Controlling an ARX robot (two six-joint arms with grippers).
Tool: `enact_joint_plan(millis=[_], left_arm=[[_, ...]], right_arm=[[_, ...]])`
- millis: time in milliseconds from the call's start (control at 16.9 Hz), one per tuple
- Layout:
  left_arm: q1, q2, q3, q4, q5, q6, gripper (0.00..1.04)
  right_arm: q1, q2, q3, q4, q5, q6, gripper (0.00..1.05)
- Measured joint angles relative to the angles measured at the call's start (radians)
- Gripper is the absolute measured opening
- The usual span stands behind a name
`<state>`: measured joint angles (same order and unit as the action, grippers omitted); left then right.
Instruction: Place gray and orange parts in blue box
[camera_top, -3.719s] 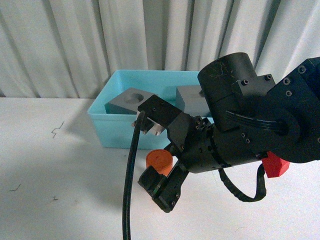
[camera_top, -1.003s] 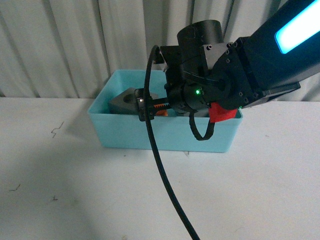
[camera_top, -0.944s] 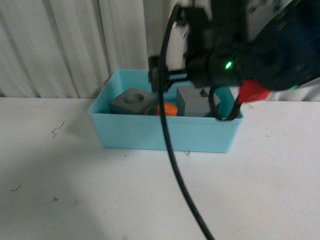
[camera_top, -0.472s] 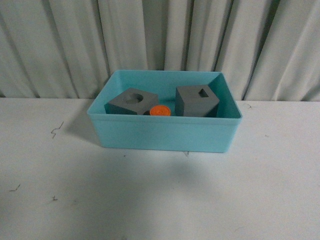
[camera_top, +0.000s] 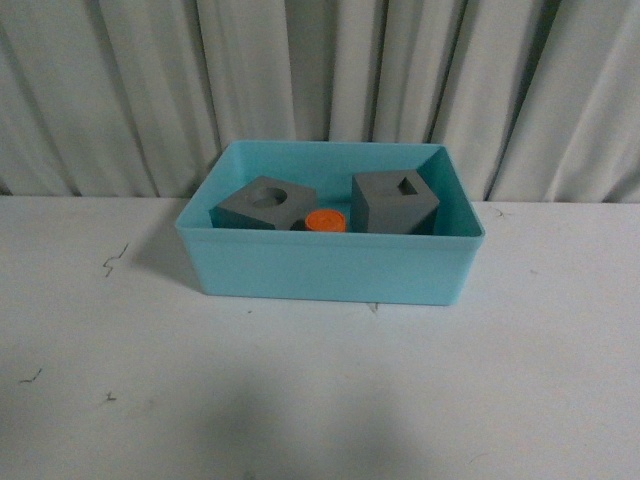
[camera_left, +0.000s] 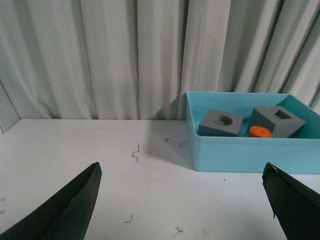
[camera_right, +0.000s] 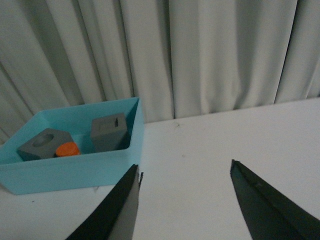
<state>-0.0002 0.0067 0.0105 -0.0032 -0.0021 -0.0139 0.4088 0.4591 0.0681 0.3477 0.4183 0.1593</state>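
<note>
blue box sits on the white table, up against the curtain. inside the box: gray cube with round recess at one end, gray cube with rectangular recess at the other, orange cylinder between them, near the box's front wall. digits on the cylinder not readable.

front view shows no arms at all. left wrist view shows the left gripper, fingers spread wide, holding nothing, well apart from the box. right wrist view shows the right gripper, also spread and holding nothing, off to the side of the box.

table has small dark scuff marks out from the box. curtain is pale, pleated, and fills the background.
</note>
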Motion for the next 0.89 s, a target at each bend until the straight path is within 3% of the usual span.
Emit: enact_joint_plan(millis=[118, 295, 472, 531, 590, 708, 885], left_arm=[[0.000, 0.000, 0.000, 0.000, 0.002, 0.000, 0.98], [0.000, 0.000, 0.000, 0.000, 0.002, 0.000, 0.98], [0.000, 0.000, 0.000, 0.000, 0.002, 0.000, 0.98], [0.000, 0.000, 0.000, 0.000, 0.002, 0.000, 0.98], [0.000, 0.000, 0.000, 0.000, 0.002, 0.000, 0.98], [0.000, 0.000, 0.000, 0.000, 0.001, 0.000, 0.98], [0.000, 0.000, 0.000, 0.000, 0.001, 0.000, 0.98]], right_arm=[[-0.098, -0.095, -0.008, -0.037, -0.104, -0.111, 0.37], [-0.206, -0.183, -0.031, -0.113, -0.210, -0.146, 0.01], [-0.272, -0.241, -0.056, -0.132, -0.280, -0.153, 0.02], [-0.342, -0.273, -0.057, -0.162, -0.369, -0.154, 0.02], [-0.412, -0.288, -0.056, -0.171, -0.396, -0.153, 0.02], [-0.407, -0.440, -0.056, -0.354, -0.418, -0.154, 0.02], [-0.409, -0.455, -0.056, -0.358, -0.417, -0.154, 0.02]])
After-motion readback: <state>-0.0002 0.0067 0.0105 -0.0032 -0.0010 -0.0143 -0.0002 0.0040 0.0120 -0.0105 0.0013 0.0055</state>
